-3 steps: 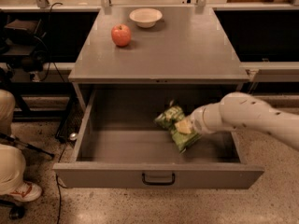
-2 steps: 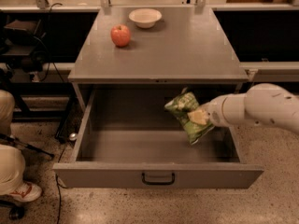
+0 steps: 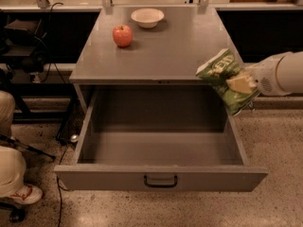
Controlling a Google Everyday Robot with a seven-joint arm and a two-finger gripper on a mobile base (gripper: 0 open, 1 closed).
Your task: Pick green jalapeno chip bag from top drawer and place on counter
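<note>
The gripper (image 3: pixel 241 83), at about 3 o'clock in the view, is clamped on the chip bag (image 3: pixel 218 71), its pale fingers pinching the bag's middle. The bag is out of the drawer (image 3: pixel 160 176), tilted, held in the air at the 4 o'clock corner of the surface (image 3: pixel 165 56). Its upper end overlaps that corner and its lower end hangs past the drawer's right wall. Whether it touches the edge cannot be told.

From left to right: a person's shoe (image 3: pixel 24 194) and pale trouser leg sit at 8 o'clock on the speckled floor (image 3: pixel 279 141), near the drawer's left corner. The drawer is pulled fully out, its bare floor ringed by straight walls. The surface has wide free room across its front and right half. An apple (image 3: pixel 122 35) stands at 11 o'clock on it, and a bowl (image 3: pixel 147 17) at 12 o'clock, near the back edge.

The surface and drawer are flat matte grey metal, square-edged, with a dark bar handle (image 3: pixel 160 180) on the front panel. The bag is crinkly green foil with white lettering. The apple is round and red, the bowl shallow and pale.
</note>
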